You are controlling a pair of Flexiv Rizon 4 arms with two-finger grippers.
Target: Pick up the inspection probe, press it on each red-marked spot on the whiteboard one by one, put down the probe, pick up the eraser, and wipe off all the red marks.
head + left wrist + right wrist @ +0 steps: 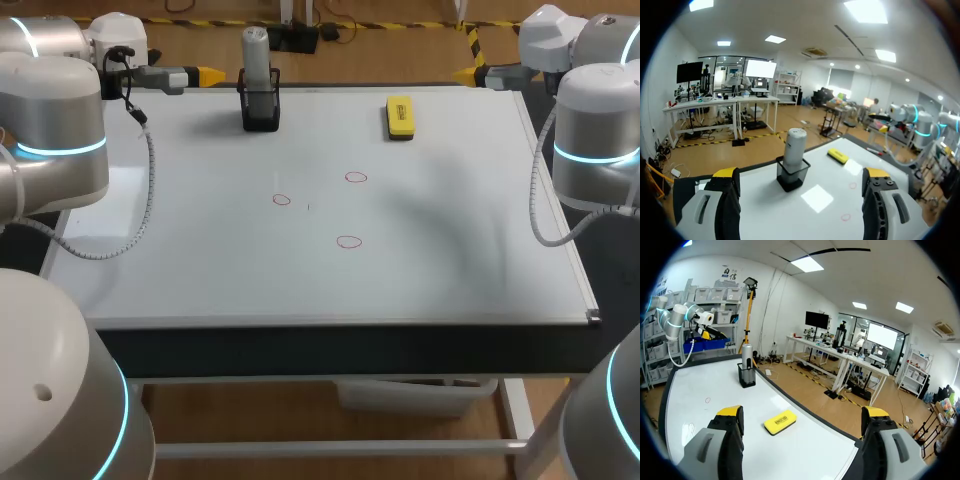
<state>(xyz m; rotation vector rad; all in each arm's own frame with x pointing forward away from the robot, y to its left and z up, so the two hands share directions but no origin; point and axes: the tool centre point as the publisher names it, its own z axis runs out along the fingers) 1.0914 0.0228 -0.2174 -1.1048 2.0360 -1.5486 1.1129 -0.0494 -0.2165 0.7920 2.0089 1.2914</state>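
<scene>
The left gripper [800, 174] and right gripper [802, 413] hang wide open at the whiteboard's [200, 262] far corners, while the probe [257, 58] stands in its black holder [261, 110] at the far edge, the eraser [400, 116] to its right.

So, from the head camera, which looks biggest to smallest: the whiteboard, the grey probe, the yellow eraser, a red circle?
1. whiteboard
2. grey probe
3. yellow eraser, well behind the probe
4. red circle; all three circles look about alike
</scene>
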